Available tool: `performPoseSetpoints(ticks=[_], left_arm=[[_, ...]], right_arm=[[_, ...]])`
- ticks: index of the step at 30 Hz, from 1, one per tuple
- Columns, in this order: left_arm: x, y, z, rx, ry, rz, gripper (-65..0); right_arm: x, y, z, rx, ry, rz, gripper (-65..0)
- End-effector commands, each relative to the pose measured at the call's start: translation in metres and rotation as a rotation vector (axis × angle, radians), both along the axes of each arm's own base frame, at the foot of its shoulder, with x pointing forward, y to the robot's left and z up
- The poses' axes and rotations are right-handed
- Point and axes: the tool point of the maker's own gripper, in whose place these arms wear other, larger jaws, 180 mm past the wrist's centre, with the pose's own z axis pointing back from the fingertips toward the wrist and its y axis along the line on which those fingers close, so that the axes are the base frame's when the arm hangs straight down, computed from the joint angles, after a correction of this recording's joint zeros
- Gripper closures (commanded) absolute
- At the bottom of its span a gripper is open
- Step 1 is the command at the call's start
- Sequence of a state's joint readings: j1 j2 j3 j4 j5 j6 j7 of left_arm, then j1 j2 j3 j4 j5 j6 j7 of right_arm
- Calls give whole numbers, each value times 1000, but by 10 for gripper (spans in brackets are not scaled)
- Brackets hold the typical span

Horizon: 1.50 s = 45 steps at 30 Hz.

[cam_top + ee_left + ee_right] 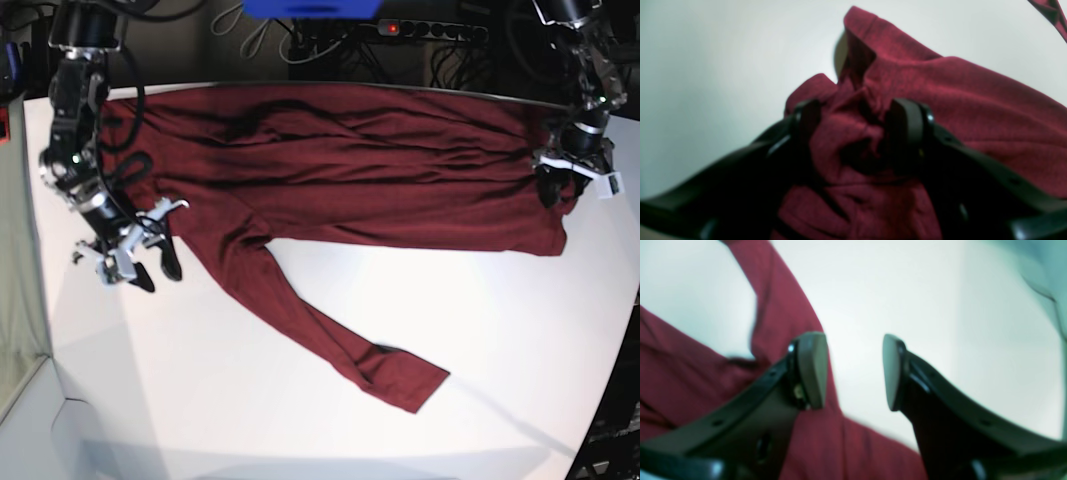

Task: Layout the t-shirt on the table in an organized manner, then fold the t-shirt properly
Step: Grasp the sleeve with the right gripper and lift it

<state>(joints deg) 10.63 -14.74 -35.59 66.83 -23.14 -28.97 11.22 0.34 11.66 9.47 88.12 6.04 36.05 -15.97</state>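
Base view shows one t-shirt [340, 170], dark maroon, spread across the far half of one white table [250, 400], with two arms over it, one at each end of the cloth. One long sleeve runs from the body of the garment toward the near edge of the table, ending in a cuff well away from both grippers.

Right gripper [150, 262] hangs just beside the garment's end on that view's left. Its two fingers stand apart, and in the right wrist view the two black fingers [811, 368] have only bare table between them; nothing is held. Maroon cloth [683, 373] lies to one side of and beneath the nearer finger, and a strip of it runs away past that fingertip.

Left gripper [556, 183] sits at the opposite end of the shirt, at the corner of the fabric. In the left wrist view its two black fingers [907, 130] are parted, with a bunched fold of cloth [853, 146] lying in the gap between them. The fabric fills the gap loosely; I cannot tell whether the fingers press on it. More of the shirt [973, 100] stretches away beyond the fingertips.
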Motion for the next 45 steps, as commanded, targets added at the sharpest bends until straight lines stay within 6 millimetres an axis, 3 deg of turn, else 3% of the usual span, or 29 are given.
performPoseSetpoints(ticks=[1, 6, 12, 23, 29, 32, 35, 40, 45], left_arm=[[1, 5, 5, 13, -3, -5, -327], [1, 4, 4, 11, -3, -5, -327], [2, 4, 6, 14, -6, -5, -327], [2, 5, 4, 12, -4, -2, -326], [1, 5, 4, 11, -2, -2, -326], [1, 5, 4, 11, -2, -2, -326], [1, 5, 4, 11, -2, -2, -326], [3, 5, 5, 11, -7, -2, -326], [2, 5, 4, 11, -4, -2, -326]], right_arm=[[19, 6, 18, 17, -45, 1, -280], [72, 37, 17, 18, 46, 50, -281], [101, 66, -9, 29, 151, 123, -281], [102, 70, -67, 160, 246, 96, -281], [102, 72, -79, 181, 264, 93, -275], [100, 72, -80, 185, 264, 92, -205], [100, 78, -80, 195, 263, 97, -12], [100, 84, -78, 206, 261, 105, 0], [88, 102, -47, 210, 149, 203, 0]])
